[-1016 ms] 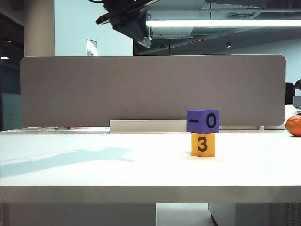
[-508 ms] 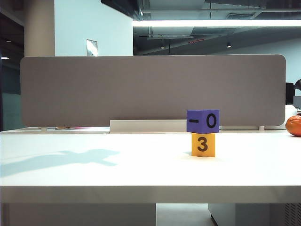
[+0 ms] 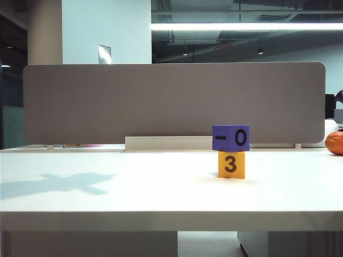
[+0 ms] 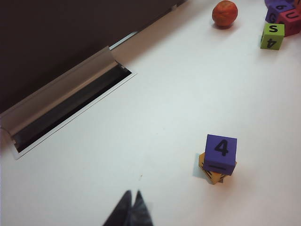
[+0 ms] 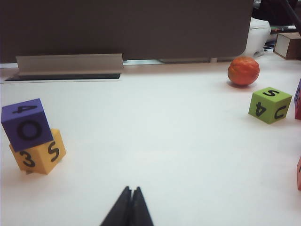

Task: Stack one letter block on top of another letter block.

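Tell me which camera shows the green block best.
The right wrist view: the green block sits whole, three lettered faces readable. The left wrist view catches it small near the frame's corner. The exterior view doesn't show it.

Exterior view: low, near table [image 3: 134, 193] edge level, facing the grey divider panel [image 3: 171, 101]; the purple block [image 3: 231, 138] atop the yellow block [image 3: 231, 165] sits mid-distance, right of centre.

Left wrist view: high, looking steeply down on the table; stack seen from above, closed fingers [image 4: 129, 212] at frame edge.

Right wrist view: low, nearly level, facing the divider; stack near, off to one side.

Shared by all: stack, orange fruit [image 5: 243, 71]. Both wrist views share the green block [image 4: 272, 36] and cable slot [image 5: 66, 75].
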Motion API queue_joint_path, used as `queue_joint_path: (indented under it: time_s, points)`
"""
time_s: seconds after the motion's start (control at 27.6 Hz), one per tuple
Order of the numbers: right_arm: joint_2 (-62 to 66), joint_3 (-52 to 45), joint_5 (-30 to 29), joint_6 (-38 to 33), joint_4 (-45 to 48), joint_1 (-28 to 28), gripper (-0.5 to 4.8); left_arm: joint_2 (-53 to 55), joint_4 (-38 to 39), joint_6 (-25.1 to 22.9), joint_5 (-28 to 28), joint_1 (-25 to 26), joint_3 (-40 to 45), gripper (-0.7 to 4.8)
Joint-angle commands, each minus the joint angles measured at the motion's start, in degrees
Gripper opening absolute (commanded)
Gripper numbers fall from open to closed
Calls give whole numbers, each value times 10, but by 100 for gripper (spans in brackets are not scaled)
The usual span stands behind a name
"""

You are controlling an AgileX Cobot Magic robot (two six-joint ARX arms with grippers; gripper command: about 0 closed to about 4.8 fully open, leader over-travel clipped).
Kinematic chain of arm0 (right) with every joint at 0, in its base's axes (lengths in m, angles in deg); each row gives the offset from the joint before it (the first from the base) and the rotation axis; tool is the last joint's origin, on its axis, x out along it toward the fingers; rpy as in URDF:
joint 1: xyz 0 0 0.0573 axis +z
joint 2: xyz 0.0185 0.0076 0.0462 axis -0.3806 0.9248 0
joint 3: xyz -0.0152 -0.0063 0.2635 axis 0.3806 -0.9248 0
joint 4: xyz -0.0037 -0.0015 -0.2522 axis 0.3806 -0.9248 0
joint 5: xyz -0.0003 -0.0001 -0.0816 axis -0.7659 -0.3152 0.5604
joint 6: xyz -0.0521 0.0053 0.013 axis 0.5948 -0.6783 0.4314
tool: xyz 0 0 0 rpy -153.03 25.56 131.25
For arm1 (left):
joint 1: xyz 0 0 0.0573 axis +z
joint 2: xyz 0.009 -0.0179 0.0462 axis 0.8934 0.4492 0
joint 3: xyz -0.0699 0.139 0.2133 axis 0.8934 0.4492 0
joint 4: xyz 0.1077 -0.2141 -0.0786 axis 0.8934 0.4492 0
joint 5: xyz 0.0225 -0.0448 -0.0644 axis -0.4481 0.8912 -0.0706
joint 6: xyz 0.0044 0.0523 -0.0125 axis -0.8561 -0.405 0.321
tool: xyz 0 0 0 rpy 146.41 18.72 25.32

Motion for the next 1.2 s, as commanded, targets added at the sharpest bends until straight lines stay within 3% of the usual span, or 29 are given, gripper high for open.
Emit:
queue_joint_path:
  time_s: [0.04, 1.02, 1.2]
  points:
    - [0, 1, 10, 2, -6, 0, -6, -3, 3, 0, -2, -1, -3, -6]
    - [0, -3, 25, 2, -37, 0, -5, -7, 10, -15, 3, 1, -3, -6]
    - [0, -3, 25, 2, -37, 0, -5, -13, 12, -8, 40, 14, -2, -6]
